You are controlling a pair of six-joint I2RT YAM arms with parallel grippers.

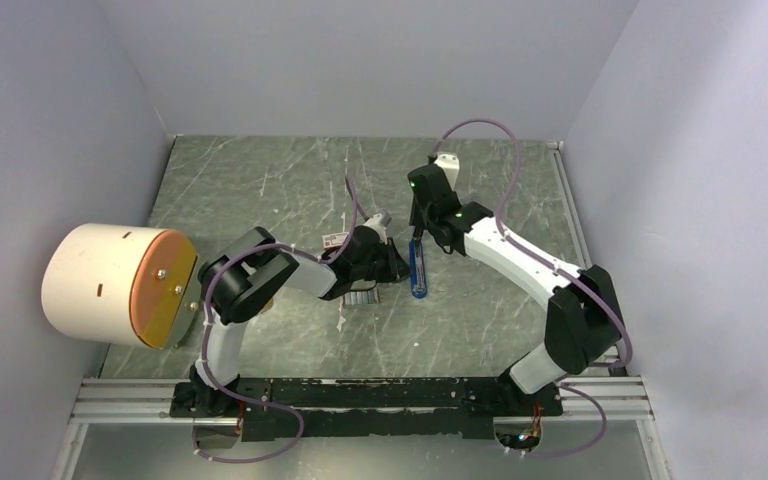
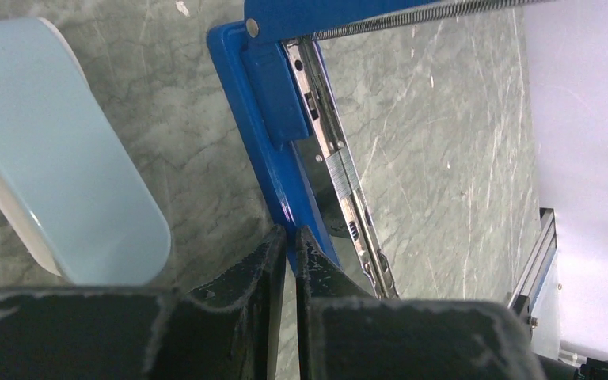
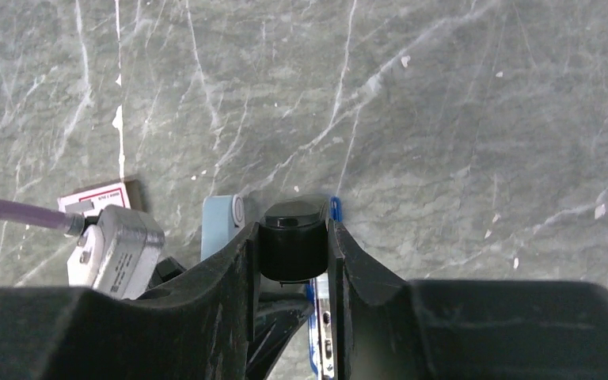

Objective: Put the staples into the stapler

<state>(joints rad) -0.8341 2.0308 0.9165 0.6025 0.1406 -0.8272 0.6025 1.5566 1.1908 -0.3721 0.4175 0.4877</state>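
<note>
Red-white box [image 1: 336, 239]; pale-blue piece [image 2: 63, 150], perhaps plastic.

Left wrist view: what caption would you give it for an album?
Opened blue stapler, a short staple strip in its metal channel, left gripper nearly shut at its base.

No text, brand or number can be read anywhere. The only print is on the little red-and-white box [image 3: 99, 195], which lies on the table to the left of the pale blue-grey piece [image 3: 220, 228] in the right wrist view. Its white label carries a few lines of small lettering, too tiny and blurred to make out
</note>
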